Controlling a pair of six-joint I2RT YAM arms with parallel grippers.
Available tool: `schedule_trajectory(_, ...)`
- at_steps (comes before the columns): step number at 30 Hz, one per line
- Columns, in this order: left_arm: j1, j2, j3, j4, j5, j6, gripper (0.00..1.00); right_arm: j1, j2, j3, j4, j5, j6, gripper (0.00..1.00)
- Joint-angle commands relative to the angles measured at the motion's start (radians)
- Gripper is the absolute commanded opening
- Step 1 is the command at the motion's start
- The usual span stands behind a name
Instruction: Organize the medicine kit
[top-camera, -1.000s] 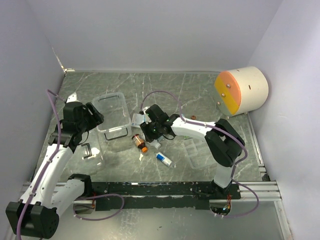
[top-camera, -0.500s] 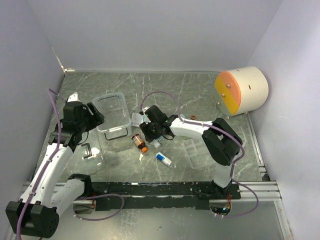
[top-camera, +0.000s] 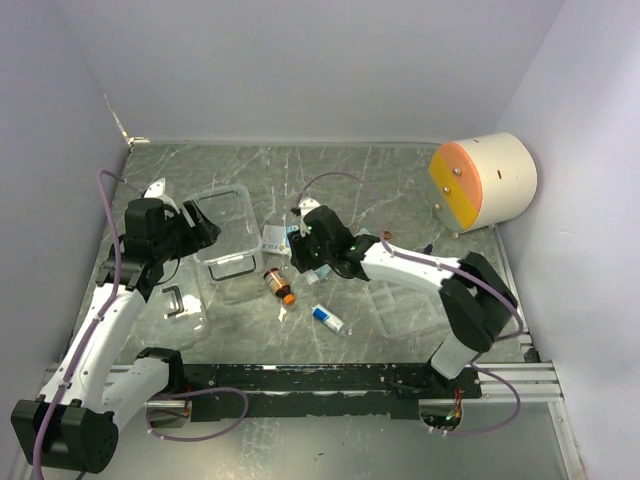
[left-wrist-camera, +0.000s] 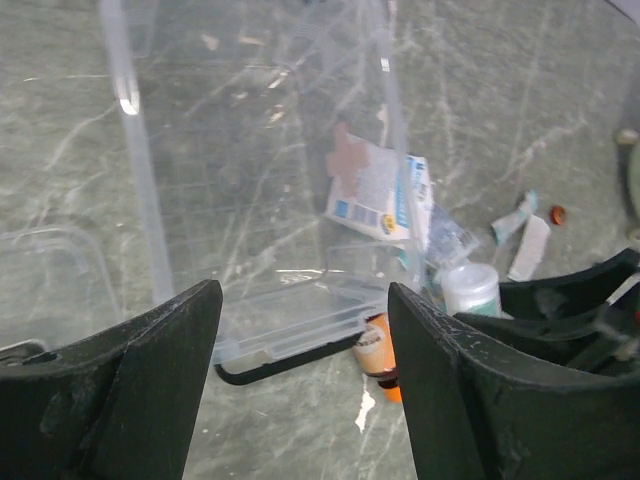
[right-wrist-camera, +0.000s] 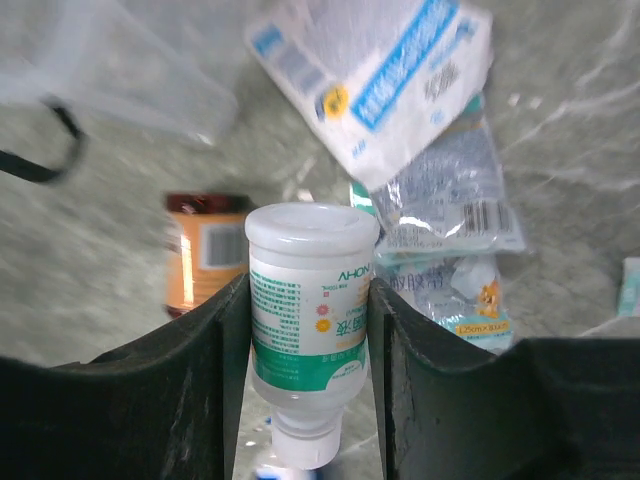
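The medicine kit's clear box (top-camera: 226, 226) stands open on the table, its black wire latch (left-wrist-camera: 268, 364) at the near end. Its lid with the black handle (top-camera: 181, 302) lies to the left and nearer. A clear divided tray (top-camera: 385, 303) lies to the right. My left gripper (top-camera: 199, 234) hangs open just left of the box, with nothing between its fingers (left-wrist-camera: 305, 300). My right gripper (top-camera: 306, 252) is shut on a white bottle with a green label (right-wrist-camera: 310, 300), held off the table above the packets.
An amber bottle (top-camera: 279, 283) and a blue-and-white tube (top-camera: 327, 319) lie near the middle. Blue-printed packets (right-wrist-camera: 375, 80) and plaster sachets (right-wrist-camera: 440, 215) lie beside the box. A large cream-and-orange cylinder (top-camera: 483, 180) stands at the back right.
My right gripper has closed on the white bottle and lifted it a little, the arm's elbow swinging right. My left gripper has moved slightly toward the box.
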Motion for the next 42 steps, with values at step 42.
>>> schedule_trajectory(42,-0.172,0.306,-0.058,0.666,0.492,-0.221,0.60,-0.093,-0.043,-0.008,0.605,-0.203,1.083,0.38)
